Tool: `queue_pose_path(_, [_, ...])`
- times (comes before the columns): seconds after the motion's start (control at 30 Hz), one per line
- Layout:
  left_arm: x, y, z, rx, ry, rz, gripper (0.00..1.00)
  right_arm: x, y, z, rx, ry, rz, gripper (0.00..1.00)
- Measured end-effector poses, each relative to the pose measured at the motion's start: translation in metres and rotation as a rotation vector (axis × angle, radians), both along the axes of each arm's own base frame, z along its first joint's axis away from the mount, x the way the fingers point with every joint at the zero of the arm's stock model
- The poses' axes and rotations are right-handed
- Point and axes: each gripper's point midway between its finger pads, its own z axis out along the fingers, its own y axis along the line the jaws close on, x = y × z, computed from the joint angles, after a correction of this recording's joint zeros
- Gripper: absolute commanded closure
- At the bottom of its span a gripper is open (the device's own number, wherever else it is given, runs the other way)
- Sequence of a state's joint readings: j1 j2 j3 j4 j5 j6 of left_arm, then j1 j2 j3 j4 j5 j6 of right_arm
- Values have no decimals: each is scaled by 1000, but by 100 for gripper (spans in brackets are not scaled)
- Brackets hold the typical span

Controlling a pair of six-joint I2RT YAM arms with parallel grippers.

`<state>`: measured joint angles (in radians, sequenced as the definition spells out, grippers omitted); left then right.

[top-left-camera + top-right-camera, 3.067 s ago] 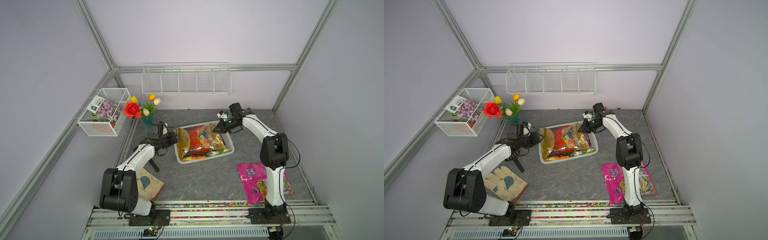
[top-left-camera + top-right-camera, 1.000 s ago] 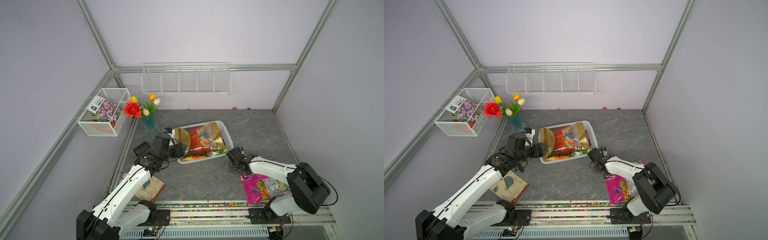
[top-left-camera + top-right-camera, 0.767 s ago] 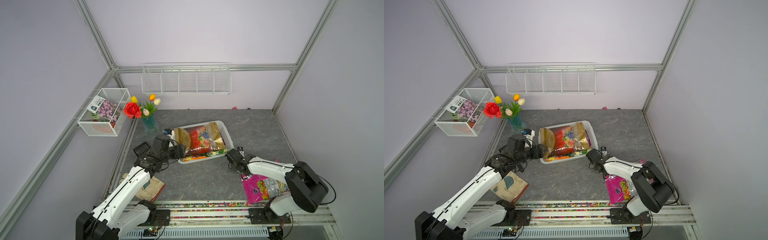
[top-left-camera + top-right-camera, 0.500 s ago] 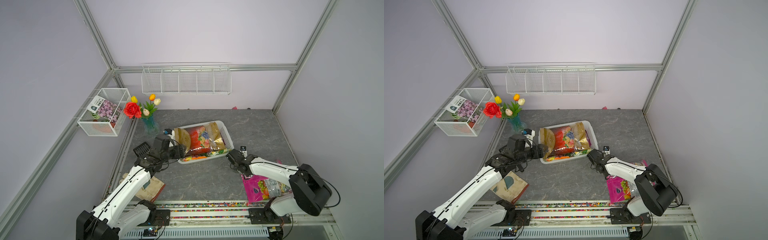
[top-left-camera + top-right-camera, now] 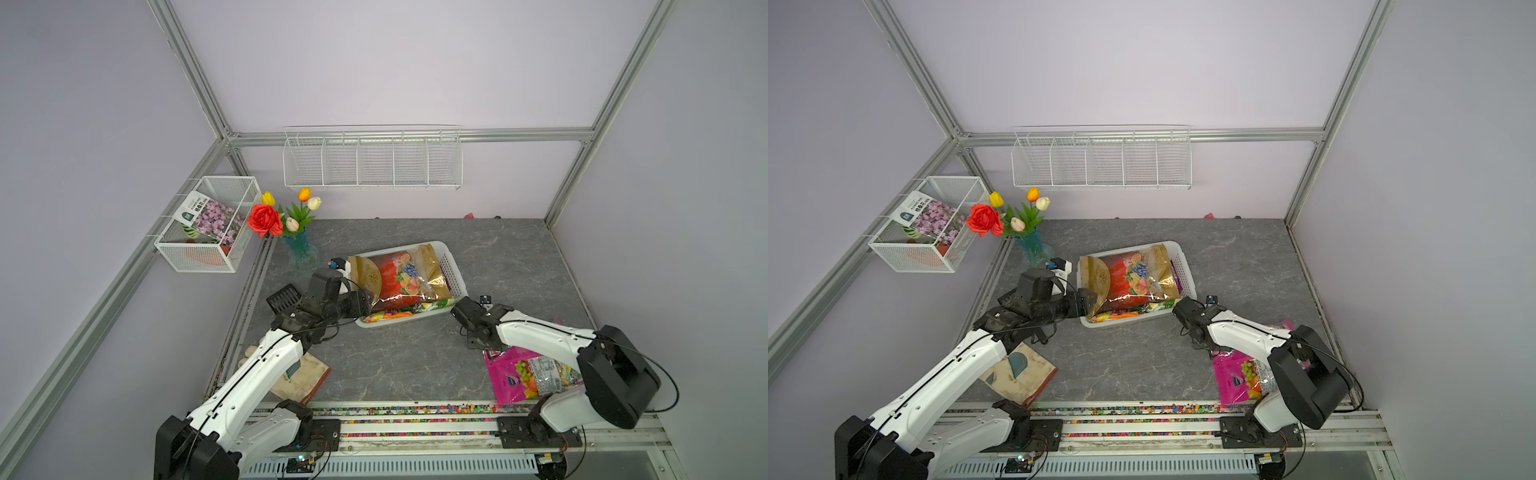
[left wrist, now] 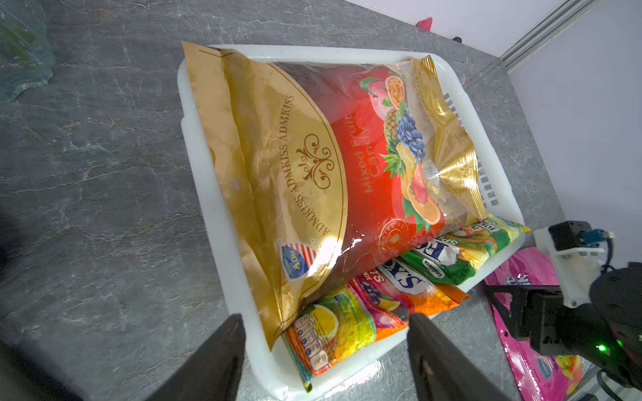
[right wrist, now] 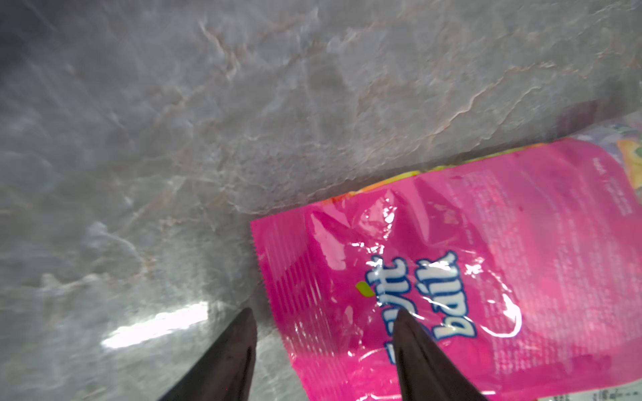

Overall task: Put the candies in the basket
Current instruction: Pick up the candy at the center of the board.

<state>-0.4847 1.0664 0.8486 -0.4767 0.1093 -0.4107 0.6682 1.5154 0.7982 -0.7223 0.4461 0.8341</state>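
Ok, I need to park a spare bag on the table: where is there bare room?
Widest bare patch: the table between the basket, the glove and the pink bag. Also bare: the table's far right, from the basket to the back wall. Crowded: the basket, covered by the gold bag, and both front corners.

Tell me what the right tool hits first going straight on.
Probably the pink bag, at its sealed edge: the open right tool straddles that edge, one fingertip over bag, one over bare table. Height is unclear.
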Motion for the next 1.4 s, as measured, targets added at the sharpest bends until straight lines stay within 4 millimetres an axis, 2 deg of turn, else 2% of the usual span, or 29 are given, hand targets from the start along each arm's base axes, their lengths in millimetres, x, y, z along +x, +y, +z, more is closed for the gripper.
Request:
queue_pose_path(0.2, [0,0,-1,1,2,0,24,-1,0,-4,-81,49,6,29])
queue_pose_path(0.33, [-1,0,-3,3,5,0,24,0,-8,-3,-142,47,-6,32])
queue_pose_path(0.37, [-1,0,-3,3,5,0,24,0,-10,-3,-155,45,-9,36])
queue_pose_path(0.53, [-1,1,-4,5,8,0,24,0,-19,-3,-219,43,-21,36])
queue_pose_path(0.6, [-2,1,-6,7,11,0,24,0,-21,-2,-234,44,-21,39])
queue_pose_path(0.77, [-2,1,-7,8,15,0,24,-1,-23,-4,-254,52,-23,56])
queue_pose_path(0.87, [-2,1,-7,8,15,0,24,-1,-24,-4,-256,55,-22,73])
queue_pose_path(0.93, [-2,1,-8,9,15,0,24,-2,-24,-4,-261,58,-20,89])
queue_pose_path(1.07, [-2,1,-8,8,15,-1,24,-4,-27,-2,-274,68,-14,100])
queue_pose_path(1.1, [-2,1,-8,9,16,-1,24,-4,-27,-1,-272,67,-13,100])
queue_pose_path(1.17, [-2,1,-8,10,17,-1,24,-5,-27,5,-263,62,-10,100])
queue_pose_path(1.27, [-2,1,-10,12,22,-1,24,-5,-25,25,-227,41,2,100])
queue_pose_path(1.4, [-1,0,-14,16,34,-4,24,5,-13,80,-108,-67,11,100])
